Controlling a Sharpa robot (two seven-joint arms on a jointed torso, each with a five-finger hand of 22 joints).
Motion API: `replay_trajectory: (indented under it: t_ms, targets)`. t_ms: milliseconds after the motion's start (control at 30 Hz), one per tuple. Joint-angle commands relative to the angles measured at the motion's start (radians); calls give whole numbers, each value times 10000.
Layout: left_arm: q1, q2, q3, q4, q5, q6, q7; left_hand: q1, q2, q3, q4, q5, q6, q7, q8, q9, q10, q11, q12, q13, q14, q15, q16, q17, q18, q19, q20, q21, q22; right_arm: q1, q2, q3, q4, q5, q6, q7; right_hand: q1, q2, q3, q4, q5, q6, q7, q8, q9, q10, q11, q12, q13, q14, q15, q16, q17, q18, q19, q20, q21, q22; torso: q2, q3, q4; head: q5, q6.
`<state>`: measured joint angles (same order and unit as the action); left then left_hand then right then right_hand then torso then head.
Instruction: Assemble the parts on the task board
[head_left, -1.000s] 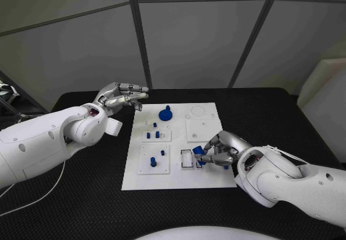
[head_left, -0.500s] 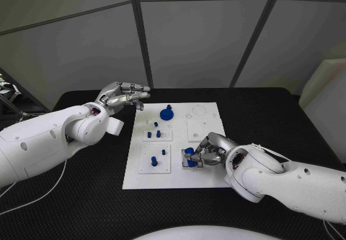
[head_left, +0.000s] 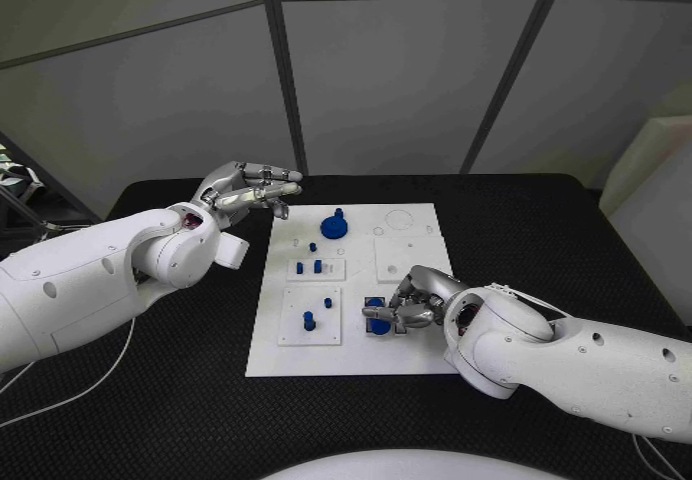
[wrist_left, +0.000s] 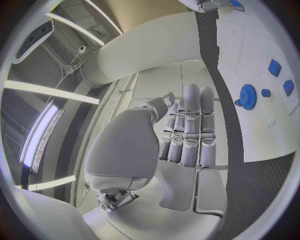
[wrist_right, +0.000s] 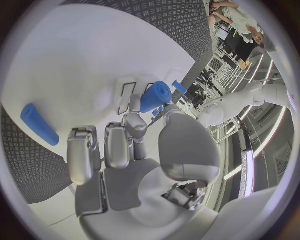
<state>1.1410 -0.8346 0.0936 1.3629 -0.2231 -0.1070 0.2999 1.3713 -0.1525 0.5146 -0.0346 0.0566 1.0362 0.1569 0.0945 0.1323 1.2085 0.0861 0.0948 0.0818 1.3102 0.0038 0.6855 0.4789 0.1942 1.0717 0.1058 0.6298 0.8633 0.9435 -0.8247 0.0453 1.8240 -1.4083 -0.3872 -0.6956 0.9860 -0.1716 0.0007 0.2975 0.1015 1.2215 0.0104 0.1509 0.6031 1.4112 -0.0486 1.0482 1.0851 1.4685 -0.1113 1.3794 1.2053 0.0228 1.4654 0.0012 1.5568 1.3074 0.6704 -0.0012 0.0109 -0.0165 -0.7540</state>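
right hand (head_left: 408, 300): silver many-fingered hand low over the near right part of the white flat task board (head_left: 411, 355), fingers curled in around a blue cylindrical plastic part (wrist_right: 155, 96), pinched between thumb and fingertips. In the head view the same part (head_left: 379, 312) sits right at a small rectangular slot block (head_left: 374, 318) on the board.
left hand (head_left: 248, 190): silver many-fingered hand hovering off the far left corner of the board, above the black table (head_left: 188, 400). Fingers close together and lightly bent, nothing in them.
step in hand: looks like seating the blue cylinder into the slot block, judging by where it hangs.
how to do it well: bring the cylinder's axis in line with the recess, lower slowly, release only once it sits flush. Cannot tell whether it already touches the block; the fingers hide the contact.
risk: a tilted part could jam or skate off the block; a nudge could shift the block.
other parts: blue round gear-like disc (head_left: 333, 227) stands at the far end of the board, small blue upright pegs (head_left: 307, 320) in the left-hand plates, one loose blue bar (wrist_right: 39, 124) lying at the board's edge beside the right hand.
progress: several pieces already stand in place; the held one and the loose bar seem still to go.
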Motion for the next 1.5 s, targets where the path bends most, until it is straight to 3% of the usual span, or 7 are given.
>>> replay_trajectory:
  t_ms: [33, 233, 633, 900, 1167, 1367, 1500]
  targets:
    - [15, -2, 8, 19, 48, 112, 14, -47, 63, -78, -8, -41, 47, 49, -31, 16, 13, 39, 37, 11, -79, -3, -57, -12, -120, -43, 20, -67, -16, 7, 34, 1, 7, -372, 38, -355, -477, -253, -211, 11, -515, 61, 8, -16, 112, 0, -85, -63, -9, 346, -71, -15, -6, -170, 944, -68, -28, 2434, -4, 3, -8, -3, 9]
    - [15, -7, 8, 13, 48, 116, 12, -52, 67, -89, -9, -42, 48, 49, -38, 18, 8, 40, 36, 14, -85, -2, -81, -18, -120, -47, 22, -86, -26, 6, 5, 0, 95, -587, -142, -270, -745, -252, -802, 12, -514, 94, -16, -13, 284, 18, -104, -96, 18, 352, -90, 1, 43, -175, 955, -90, -12, 2455, -9, 9, -9, -21, 13]
    - [14, -27, 8, -12, 48, 141, 4, -52, 67, -89, -9, -42, 48, 49, -38, 18, 8, 40, 36, 14, -85, -2, -81, -18, -120, -47, 22, -86, -26, 1, -493, -8, 747, -828, -386, 164, 25, -109, -797, -14, -508, 118, -30, -37, 496, 58, -118, -109, 77, 368, -99, 35, 123, -185, 974, -98, 16, 2489, -11, 18, -28, 17, 20]
    - [12, -29, 6, -51, 48, 146, -7, -55, 71, -93, -8, -41, 49, 49, -41, 20, 7, 40, 36, 16, -87, -1, -89, -20, -120, -48, 23, -93, -30, 0, -1007, -10, 1187, -839, -178, 376, 464, -21, -724, -33, -506, 109, -28, -74, 601, 67, -116, -138, 94, 371, -97, 43, 148, -187, 977, -95, 20, 2494, -20, 14, -31, 35, 22]
    - [1, 9, 4, -97, 48, 159, -6, -55, 71, -93, -8, -41, 49, 49, -41, 20, 7, 40, 36, 16, -87, -1, -89, -20, -120, -48, 23, -93, -30, 1, -1204, -11, 1255, -778, -37, 431, 1404, 326, -503, -86, -252, 109, -22, -151, 779, 79, -108, -181, 133, 372, -84, 33, 156, -186, 976, -79, 18, 2493, -15, 7, -6, -4, 65]
    - [-7, 23, 1, -107, 48, 161, -9, -55, 74, -95, -9, -41, 49, 49, -43, 21, 6, 41, 36, 17, -90, 0, -97, -22, -120, -50, 24, -100, -33, 2, -1069, -11, 1048, -720, -61, 324, 1860, 896, -305, -202, 70, 118, -30, -212, 903, 104, -115, -181, 186, 383, -89, 50, 199, -192, 988, -82, 36, 2515, -1, -3, 31, -15, 87]
    - [-9, 22, 0, -99, 48, 161, -17, -55, 74, -95, -9, -41, 49, 49, -43, 21, 6, 41, 36, 17, -90, 0, -97, -22, -120, -50, 24, -100, -33, 3, -893, -10, 826, -706, -56, 251, 1966, 1024, -293, -241, 127, 132, -34, -226, 946, 116, -120, -172, 211, 388, -91, 60, 221, -196, 994, -82, 47, 2528, 13, -5, 18, 13, 87]
